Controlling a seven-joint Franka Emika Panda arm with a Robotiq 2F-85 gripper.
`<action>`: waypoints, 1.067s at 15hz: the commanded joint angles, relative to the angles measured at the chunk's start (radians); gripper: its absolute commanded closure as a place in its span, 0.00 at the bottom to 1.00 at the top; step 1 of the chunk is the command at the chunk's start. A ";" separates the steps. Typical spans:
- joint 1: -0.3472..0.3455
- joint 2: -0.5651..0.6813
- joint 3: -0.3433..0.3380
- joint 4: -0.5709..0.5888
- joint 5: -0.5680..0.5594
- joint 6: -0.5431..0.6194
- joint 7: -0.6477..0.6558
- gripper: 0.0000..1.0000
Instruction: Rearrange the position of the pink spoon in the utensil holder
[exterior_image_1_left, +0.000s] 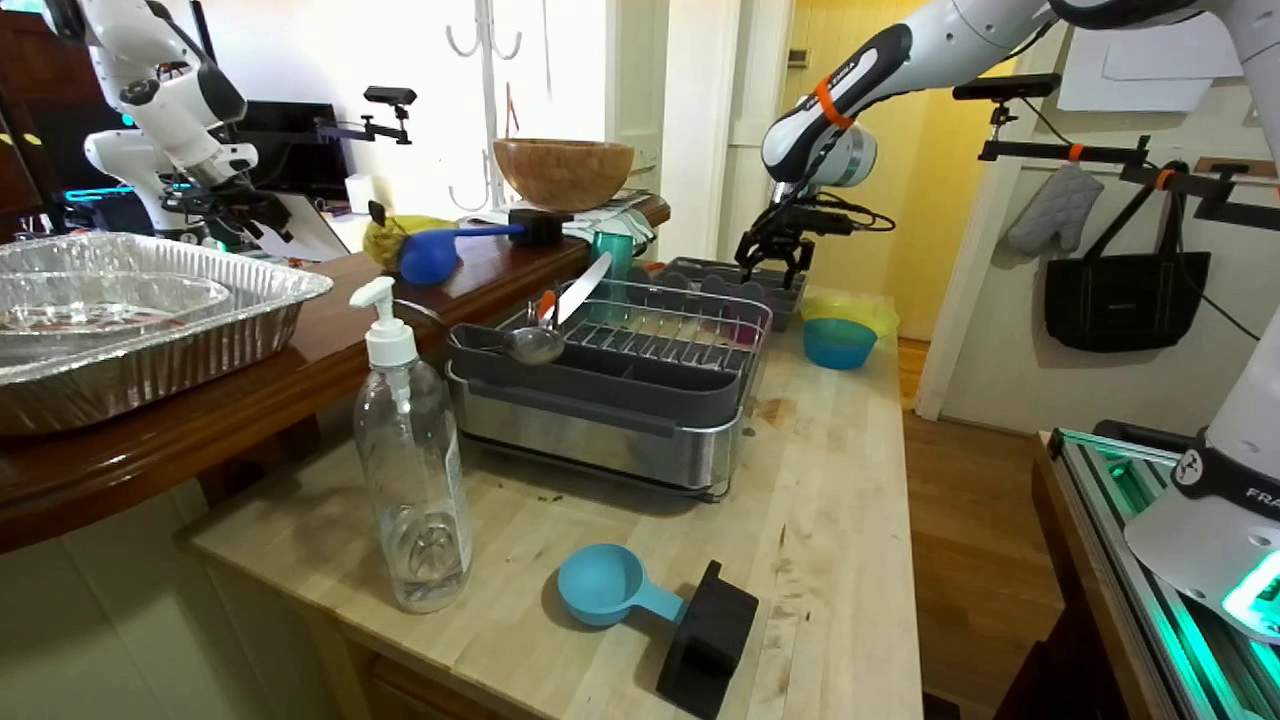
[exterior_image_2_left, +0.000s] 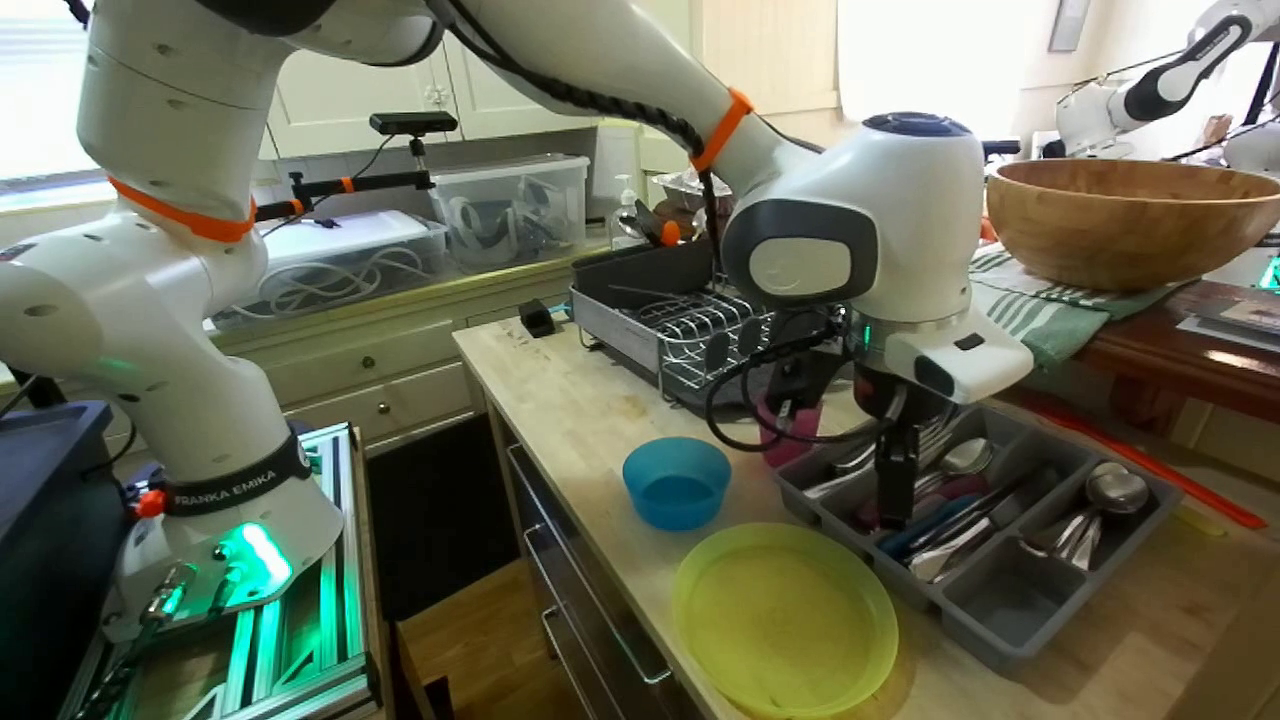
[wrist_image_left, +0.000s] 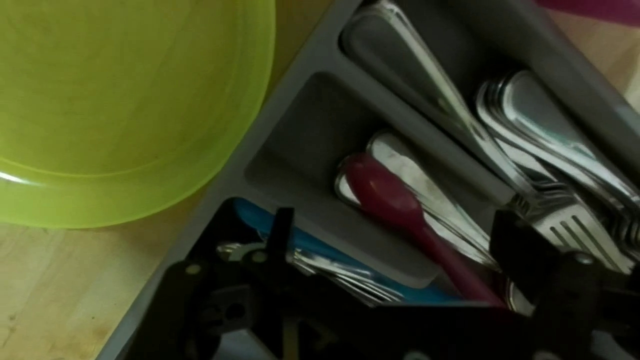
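Note:
The pink spoon (wrist_image_left: 400, 200) lies in a middle compartment of the grey divided utensil tray (wrist_image_left: 310, 220), on top of silver utensils. Its bowl end points toward the yellow plate; its handle end runs under the gripper's dark body. My gripper (wrist_image_left: 395, 235) is open above the tray, its fingers apart with the spoon's handle between them in the view and nothing held. The gripper shows over the tray in both exterior views (exterior_image_1_left: 775, 262) (exterior_image_2_left: 897, 470). A dark utensil section (exterior_image_1_left: 640, 385) on the dish rack holds a knife and a metal spoon.
A yellow plate (exterior_image_2_left: 785, 620) and a blue bowl (exterior_image_2_left: 677, 482) stand beside the tray (exterior_image_2_left: 1040, 620). A pink object (exterior_image_2_left: 785, 432) stands between the tray and the dish rack (exterior_image_2_left: 640, 345). A wooden bowl (exterior_image_2_left: 1130, 220) sits on the raised counter. A long red item (exterior_image_2_left: 1150, 465) lies behind the tray.

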 joint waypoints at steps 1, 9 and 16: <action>0.026 0.028 -0.023 0.037 -0.019 -0.057 0.075 0.00; 0.048 0.057 -0.043 0.062 -0.024 -0.059 0.158 0.04; 0.061 0.093 -0.057 0.078 -0.049 -0.060 0.192 0.06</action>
